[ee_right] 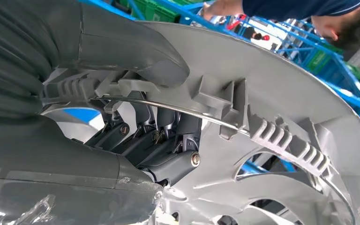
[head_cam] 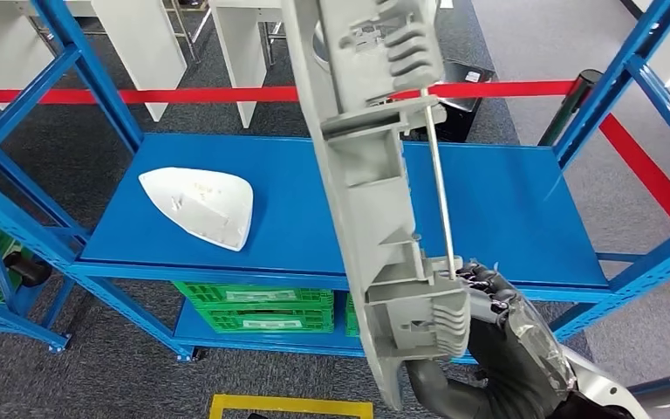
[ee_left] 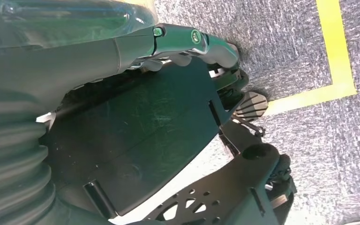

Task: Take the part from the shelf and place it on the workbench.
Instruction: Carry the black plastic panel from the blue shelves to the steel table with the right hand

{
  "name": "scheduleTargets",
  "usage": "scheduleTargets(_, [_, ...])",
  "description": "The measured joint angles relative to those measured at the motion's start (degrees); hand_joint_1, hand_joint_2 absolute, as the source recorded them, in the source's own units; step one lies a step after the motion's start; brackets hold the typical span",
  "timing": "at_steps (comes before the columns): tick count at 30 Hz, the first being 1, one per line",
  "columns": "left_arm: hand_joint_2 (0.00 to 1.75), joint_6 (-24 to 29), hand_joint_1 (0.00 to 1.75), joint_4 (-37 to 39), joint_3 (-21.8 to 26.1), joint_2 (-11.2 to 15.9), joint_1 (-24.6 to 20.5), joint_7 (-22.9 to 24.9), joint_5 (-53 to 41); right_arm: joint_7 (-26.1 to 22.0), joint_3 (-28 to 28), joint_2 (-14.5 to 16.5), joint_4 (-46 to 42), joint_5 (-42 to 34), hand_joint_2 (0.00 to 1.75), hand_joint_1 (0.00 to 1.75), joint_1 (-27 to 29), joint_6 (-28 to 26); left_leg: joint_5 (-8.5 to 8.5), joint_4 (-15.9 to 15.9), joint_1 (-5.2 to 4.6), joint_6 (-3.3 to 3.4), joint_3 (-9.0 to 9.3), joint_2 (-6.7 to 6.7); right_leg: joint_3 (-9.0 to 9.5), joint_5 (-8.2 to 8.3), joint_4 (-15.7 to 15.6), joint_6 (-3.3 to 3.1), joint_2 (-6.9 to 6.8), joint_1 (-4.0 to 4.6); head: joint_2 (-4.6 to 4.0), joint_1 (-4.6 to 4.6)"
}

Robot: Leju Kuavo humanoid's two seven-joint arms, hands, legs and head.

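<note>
White part: a white, shield-shaped plastic shell (head_cam: 201,206) lay on the blue metal shelf (head_cam: 506,209), at its left.
Grey part: a grey, ribbed plastic wheel cover (head_cam: 375,175) stood edge-on above the shelf.
Right hand: the right hand (head_cam: 488,336) gripped the cover's lower rim, thumb (ee_right: 136,56) over the rim.
Left hand: lowered over the floor, empty.
Advice: keep the grip firm; carry the cover clear of the uprights.
</note>
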Motion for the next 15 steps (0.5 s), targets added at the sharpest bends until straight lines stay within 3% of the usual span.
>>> scheduleTargets(2, [1.75,0.0,0.0,0.0,0.04,0.07,-0.02,-0.03,0.02,0.03,-0.01,0.01,0.0,-0.04,1.75,1.75,0.0,0.03,-0.58,0.47,0.06,-0.68,-0.19,0.07,-0.14,-0.18,-0.27,-1.05,-0.1,-0.09,0.0,-0.25])
scheduleTargets(3, [1.75,-0.01,0.0,-0.01,0.05,0.1,-0.04,-0.09,0.02,0.04,-0.02,0.02,0.0,-0.04,1.75,1.75,0.02,0.03,-1.67,1.72,0.08,-0.99,-0.64,0.13,-0.22,-0.08,-0.36,-1.5,-0.19,-0.15,0.0,-0.45])
scheduleTargets(6, [1.75,-0.01,0.0,-0.01,0.19,0.14,-0.41,-0.39,0.03,0.04,-0.02,0.03,0.01,-0.05,1.75,1.75,0.02,0.06,-7.45,11.72,0.1,-1.58,-4.27,0.26,-0.49,0.16,-0.42,-2.34,-0.48,0.11,0.0,-1.22])
scheduleTargets(7, [1.75,0.0,0.0,-0.01,0.28,0.14,-0.55,-0.44,0.03,0.03,-0.01,0.03,0.02,-0.07,1.75,1.75,0.03,0.08,-8.6,14.92,0.09,-1.59,-5.3,0.26,-0.58,0.22,-0.39,-2.46,-0.55,0.29,0.0,-1.34])
scheduleTargets(8, [1.75,-0.01,0.0,0.0,0.39,0.15,-0.61,-0.46,0.04,0.03,0.01,0.03,0.04,-0.08,1.75,1.75,0.05,0.09,-8.62,16.45,0.08,-1.5,-5.61,0.26,-0.66,0.27,-0.35,-2.55,-0.59,0.48,0.0,-1.43])
scheduleTargets(9, [1.75,-0.02,0.0,0.01,0.49,0.15,-0.57,-0.44,0.08,0.04,0.03,0.03,0.05,-0.11,1.75,1.75,0.06,0.1,-7.5,15.83,0.07,-1.29,-5.03,0.26,-0.72,0.31,-0.29,-2.63,-0.59,0.66,0.0,-1.48])
scheduleTargets(12, [1.75,-0.2,0.0,0.0,0.59,0.17,-0.06,-0.3,0.46,0.03,0.03,0.02,0.07,-0.22,1.75,1.75,0.07,0.13,-2.02,5.69,-0.21,-0.11,-0.14,0.25,-0.88,0.48,-0.07,-2.57,-0.51,1.13,0.0,-1.52])
scheduleTargets(13, [1.75,-0.32,0.0,0.0,0.6,0.18,0.08,-0.27,0.6,0.02,0.01,0.02,0.07,-0.25,1.75,1.75,0.07,0.14,-1.12,2.96,-0.39,0.23,0.99,0.26,-1.02,0.69,-0.04,-2.34,-0.5,1.16,0.0,-1.49])
scheduleTargets(15, [1.75,-0.56,0.0,0.01,0.62,0.18,0.25,-0.27,0.75,0.01,-0.02,0.02,0.07,-0.33,1.75,1.75,0.05,0.15,-0.74,1.21,-0.76,0.69,1.44,0.25,-1.33,1.32,-0.14,-1.67,-0.56,1.08,0.0,-1.46])
